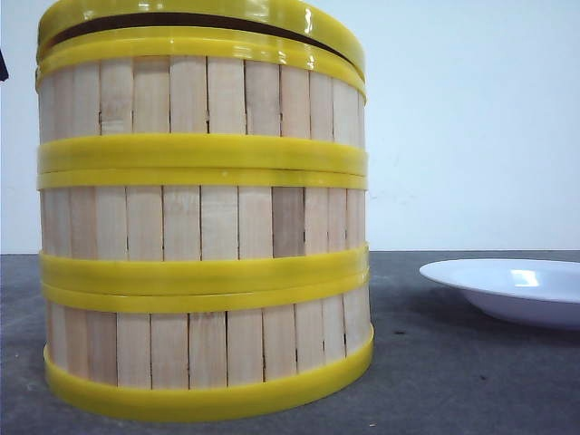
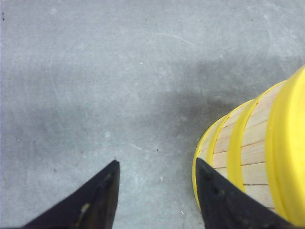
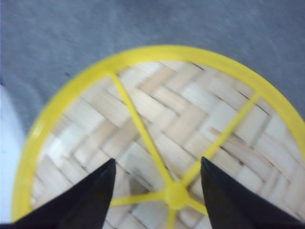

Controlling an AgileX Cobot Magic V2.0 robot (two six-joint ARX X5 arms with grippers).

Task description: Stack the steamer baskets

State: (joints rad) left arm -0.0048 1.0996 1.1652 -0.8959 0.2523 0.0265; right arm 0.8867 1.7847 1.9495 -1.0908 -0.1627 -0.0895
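Gaping wide and empty, right fingers [image 3: 157,164] hover above the lid [image 3: 157,138]; left fingers [image 2: 157,164] spread beside the steamer baskets [image 2: 248,152]

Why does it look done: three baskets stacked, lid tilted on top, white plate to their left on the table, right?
Not quite. In the front view the white plate sits to the right of the stack, not the left. The rest holds: three baskets are stacked and the lid rests tilted on top.

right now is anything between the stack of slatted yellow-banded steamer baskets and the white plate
Nothing: front view shows only bare grey table between the basket stack and the plate.
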